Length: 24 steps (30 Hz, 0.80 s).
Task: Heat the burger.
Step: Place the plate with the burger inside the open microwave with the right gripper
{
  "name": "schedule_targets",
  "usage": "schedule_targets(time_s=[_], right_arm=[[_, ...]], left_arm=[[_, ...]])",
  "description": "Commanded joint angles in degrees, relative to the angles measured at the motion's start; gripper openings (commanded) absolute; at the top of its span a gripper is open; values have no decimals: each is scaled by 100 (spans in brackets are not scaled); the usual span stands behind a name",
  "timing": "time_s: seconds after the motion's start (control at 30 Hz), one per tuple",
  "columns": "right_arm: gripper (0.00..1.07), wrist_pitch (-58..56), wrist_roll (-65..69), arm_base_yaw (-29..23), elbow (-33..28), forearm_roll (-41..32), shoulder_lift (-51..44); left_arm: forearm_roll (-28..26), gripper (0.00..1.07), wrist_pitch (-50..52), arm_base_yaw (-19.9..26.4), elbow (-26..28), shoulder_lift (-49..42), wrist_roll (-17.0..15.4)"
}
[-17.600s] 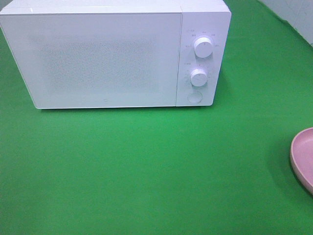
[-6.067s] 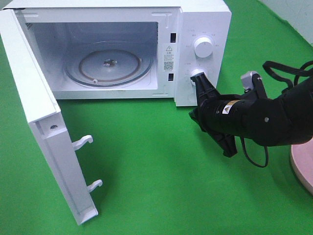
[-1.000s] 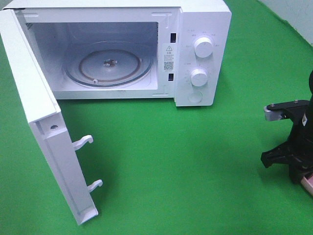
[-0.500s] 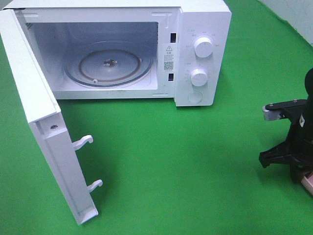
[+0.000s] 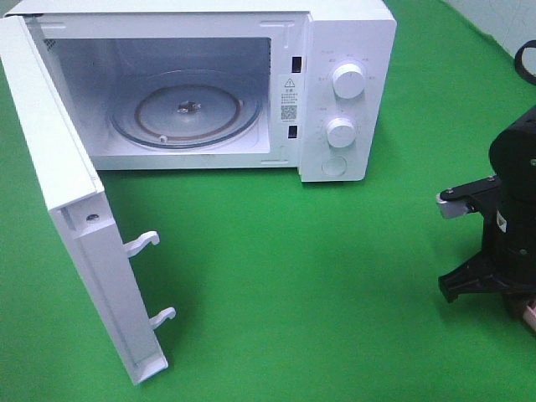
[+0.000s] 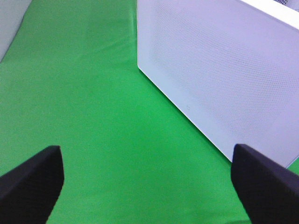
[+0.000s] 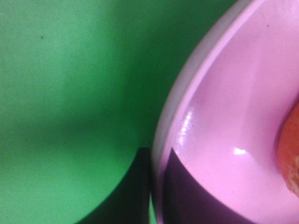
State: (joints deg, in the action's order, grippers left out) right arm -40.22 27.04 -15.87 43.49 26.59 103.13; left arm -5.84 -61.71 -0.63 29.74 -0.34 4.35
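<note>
**Open microwave on green bench, burger on plate at far right**

1. Left pincer. Left wrist view. The fingertips are out of the frame, spread wide with nothing between them. Below lies green bench, and the perforated white outer face of the door fills the upper right.
2. Microwave door. Overhead view, left side. Swung fully out, with its edge toward the camera. Two white latch hooks project from its inner side.
3. Microwave. White, upper half of the overhead frame, cavity exposed. The glass turntable lies bare inside.
4. Control panel, right of the cavity. Upper knob, lower knob and a round button beneath them.
5. Right pincer. On a black arm at the right edge of the overhead view, pointing down at the bench and well apart from the microwave. Its fingers are closed.
6. Pink plate. Its rim curves through the right wrist view.
7. Burger. An orange sliver of bun on the plate, at the right edge of the right wrist view.
</note>
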Motion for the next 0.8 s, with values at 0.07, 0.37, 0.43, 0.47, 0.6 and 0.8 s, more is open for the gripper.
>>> schedule_targets(time_s=[0.07,0.37,0.43,0.47,0.6,0.8], right_arm=[[0,-510,430,-315,-34,493,23],[0,-791,688,-642,-34,848,-275],[0,-831,688,-642,-34,877,-327],[0,-900,688,-642,-34,894,-378],[0,-1031,688,-642,-46,922,-521],[0,-1031,688,-642,-201,922,-888]], left_arm=[[-17,90,52,-11,-17,-86,-29],[-17,90,52,-11,-17,-86,-29],[-17,90,52,-11,-17,-86,-29],[-17,90,52,-11,-17,-86,-29],[-17,90,52,-11,-17,-86,-29],[-17,90,52,-11,-17,-86,-29]])
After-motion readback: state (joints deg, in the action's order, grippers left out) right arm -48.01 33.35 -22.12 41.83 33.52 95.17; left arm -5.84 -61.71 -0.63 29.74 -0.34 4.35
